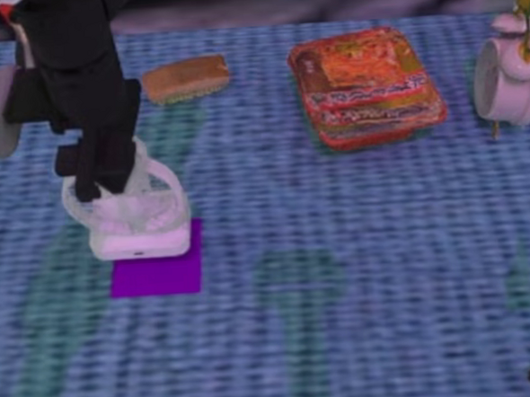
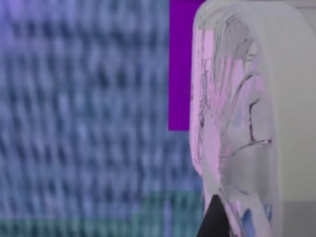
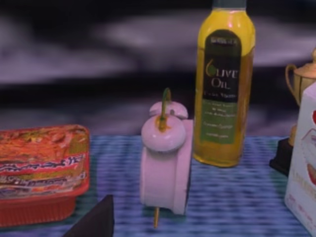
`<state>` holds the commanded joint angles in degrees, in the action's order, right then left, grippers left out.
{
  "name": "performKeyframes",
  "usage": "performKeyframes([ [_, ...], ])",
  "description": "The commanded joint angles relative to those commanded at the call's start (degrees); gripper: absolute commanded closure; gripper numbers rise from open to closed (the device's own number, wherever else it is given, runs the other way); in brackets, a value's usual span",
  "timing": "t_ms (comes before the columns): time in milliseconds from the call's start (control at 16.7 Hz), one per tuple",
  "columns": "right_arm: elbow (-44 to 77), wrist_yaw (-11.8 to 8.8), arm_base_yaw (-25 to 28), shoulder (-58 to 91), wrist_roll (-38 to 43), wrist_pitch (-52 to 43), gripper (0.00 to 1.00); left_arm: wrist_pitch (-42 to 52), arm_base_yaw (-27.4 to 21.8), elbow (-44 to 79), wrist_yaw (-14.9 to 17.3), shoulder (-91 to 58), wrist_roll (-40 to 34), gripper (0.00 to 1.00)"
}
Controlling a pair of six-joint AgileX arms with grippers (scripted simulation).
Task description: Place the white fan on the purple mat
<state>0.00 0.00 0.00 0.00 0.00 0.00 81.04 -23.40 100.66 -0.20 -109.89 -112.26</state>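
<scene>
The left claw [image 1: 102, 177] grips the grille head of the small white desk fan [image 1: 140, 220], whose base overlaps only the far edge of the flat purple square mat [image 1: 157, 273], so the mat's middle lies on the fan's near side.

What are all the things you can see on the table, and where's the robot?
white fan: one, white with a pale see-through head, left part of the table, its base overlapping the mat's far edge.
purple mat: one, vivid purple, flat, left part of the table, partly under the fan.
brush: one, tan, far side, right of the left arm.
food tray: one, red and orange, far side, middle right.
alarm clock: one, white with bells, far right.
olive oil bottle: one, yellow, behind the clock.
trophy: one, gold on a dark base, beside the bottle.
carton: one, white, near the trophy.
left end effector: black, at the fan's head.
right end effector: not in the top view.
</scene>
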Motion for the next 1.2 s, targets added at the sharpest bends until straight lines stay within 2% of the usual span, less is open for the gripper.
performKeyframes([
  [300, 0.0, 0.0, 0.0, 0.0, 0.0, 0.0, 0.00, -6.5, 0.6, -6.2, 0.0, -0.2, 0.0, 1.00],
  [540, 0.0, 0.0, 0.0, 0.0, 0.0, 0.0, 0.00, -6.8, 0.6, -6.5, 0.0, -0.2, 0.0, 1.00],
  [1200, 0.0, 0.0, 0.0, 0.0, 0.0, 0.0, 0.00, -6.8, 0.6, -6.5, 0.0, -0.2, 0.0, 0.17],
])
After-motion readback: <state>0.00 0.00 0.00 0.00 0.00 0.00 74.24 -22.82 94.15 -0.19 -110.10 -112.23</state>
